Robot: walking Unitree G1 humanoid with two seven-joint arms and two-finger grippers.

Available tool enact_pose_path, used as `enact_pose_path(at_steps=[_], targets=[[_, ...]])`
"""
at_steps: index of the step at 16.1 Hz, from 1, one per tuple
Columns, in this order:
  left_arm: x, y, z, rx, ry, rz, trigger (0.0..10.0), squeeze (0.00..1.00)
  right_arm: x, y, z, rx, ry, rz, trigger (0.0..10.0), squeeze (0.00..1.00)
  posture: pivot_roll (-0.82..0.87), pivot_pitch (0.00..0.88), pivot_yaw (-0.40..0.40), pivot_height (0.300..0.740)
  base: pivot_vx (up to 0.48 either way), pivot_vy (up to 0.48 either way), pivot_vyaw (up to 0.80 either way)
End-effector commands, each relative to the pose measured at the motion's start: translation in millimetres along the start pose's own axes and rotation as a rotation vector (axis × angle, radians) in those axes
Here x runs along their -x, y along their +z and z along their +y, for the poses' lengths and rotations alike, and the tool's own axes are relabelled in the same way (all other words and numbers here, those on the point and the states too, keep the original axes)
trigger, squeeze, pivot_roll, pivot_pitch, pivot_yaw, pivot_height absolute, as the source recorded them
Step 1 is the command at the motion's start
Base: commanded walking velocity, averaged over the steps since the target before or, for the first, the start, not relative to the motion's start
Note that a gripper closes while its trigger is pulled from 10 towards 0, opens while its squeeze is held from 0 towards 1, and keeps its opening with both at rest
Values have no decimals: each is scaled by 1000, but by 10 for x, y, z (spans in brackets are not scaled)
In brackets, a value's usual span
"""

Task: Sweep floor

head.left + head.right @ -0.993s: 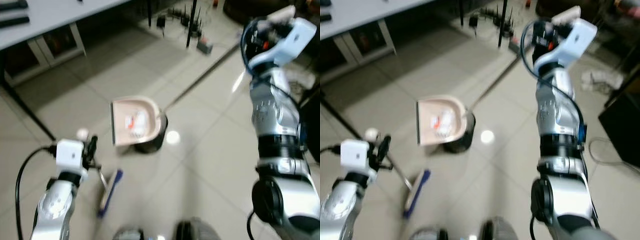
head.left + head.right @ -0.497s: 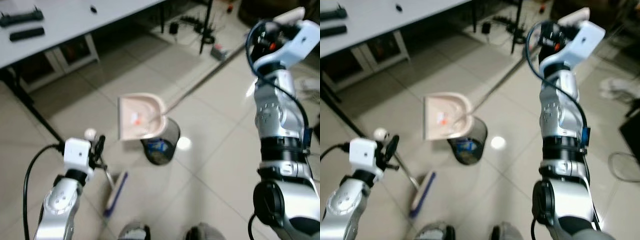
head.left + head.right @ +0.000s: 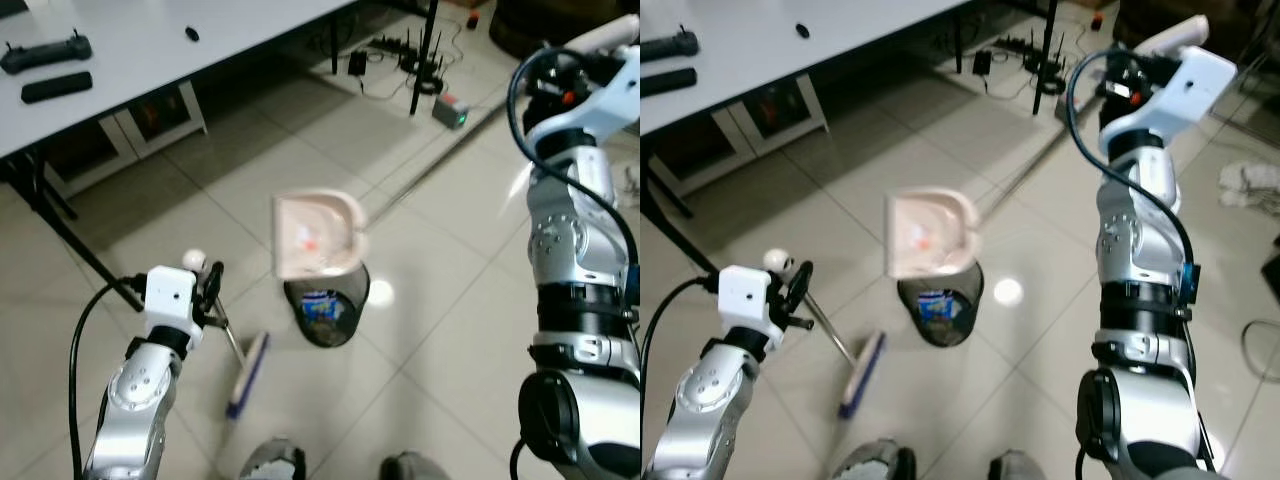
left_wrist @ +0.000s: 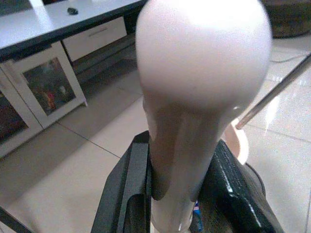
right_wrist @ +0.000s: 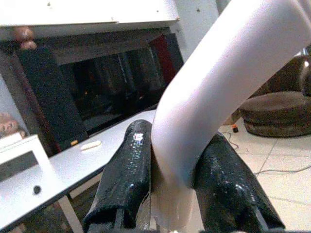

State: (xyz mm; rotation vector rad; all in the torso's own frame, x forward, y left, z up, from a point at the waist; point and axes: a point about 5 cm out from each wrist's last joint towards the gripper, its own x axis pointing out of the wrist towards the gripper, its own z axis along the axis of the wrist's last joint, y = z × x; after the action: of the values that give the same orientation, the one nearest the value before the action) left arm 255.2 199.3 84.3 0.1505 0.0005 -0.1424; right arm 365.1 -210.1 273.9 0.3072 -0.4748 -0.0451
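Left gripper (image 4: 177, 184) clenched on the broom handle (image 4: 194, 97) just below its round white knob — both black fingers (image 4: 127, 194) pressed against the shaft. The broom head (image 3: 247, 373) with its blue bristles lies on the tile floor (image 3: 200, 190), near the small black bin (image 3: 325, 310). Right gripper (image 5: 170, 170) raised high, fingers clamped on the white grip of the dustpan handle (image 5: 228, 82); the long metal pole runs down from it to the pink dustpan (image 3: 312, 236), which hangs tilted just above the bin's mouth. A small red-orange scrap sits in the pan; it is blurred, so I cannot tell what it is. White desk (image 3: 150, 60) at the far left, two black remotes (image 3: 48, 50) near its left end.
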Motion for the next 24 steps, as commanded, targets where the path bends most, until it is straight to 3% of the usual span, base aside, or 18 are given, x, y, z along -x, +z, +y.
enact_pose_path(at_steps=[1,7,9,11,14,15,19,22,24], targets=[[42,-44,3,-15,8,12,10000,0,-55,207,-34,23,-16,-84,10000,0,11,125,48,740,0,0,0],[88,-67,28,-14,40,11,10000,0,-112,198,34,28,-3,-106,10000,0,26,137,27,740,0,0,0],[106,-81,29,-19,39,15,10000,0,-116,164,135,50,35,-109,10000,0,25,138,28,740,0,0,0],[122,-94,23,-22,36,17,10000,0,-100,142,391,117,133,-160,10000,0,21,138,28,740,0,0,0],[107,-89,-6,-24,30,11,10000,0,32,-11,676,122,249,-165,10000,0,27,135,24,740,0,0,0],[107,-89,-6,-24,30,11,10000,0,32,-11,676,122,249,-165,10000,0,27,135,24,740,0,0,0],[113,-87,13,-36,40,8,10000,0,308,-135,1073,310,474,-268,10000,0,40,132,23,740,0,0,0],[106,-74,39,-49,38,4,10000,0,412,-156,1194,382,568,-322,10000,0,44,133,25,740,0,0,0],[103,-74,45,-48,40,2,10000,0,464,-173,1230,360,589,-335,10000,0,44,131,26,740,0,0,0]])
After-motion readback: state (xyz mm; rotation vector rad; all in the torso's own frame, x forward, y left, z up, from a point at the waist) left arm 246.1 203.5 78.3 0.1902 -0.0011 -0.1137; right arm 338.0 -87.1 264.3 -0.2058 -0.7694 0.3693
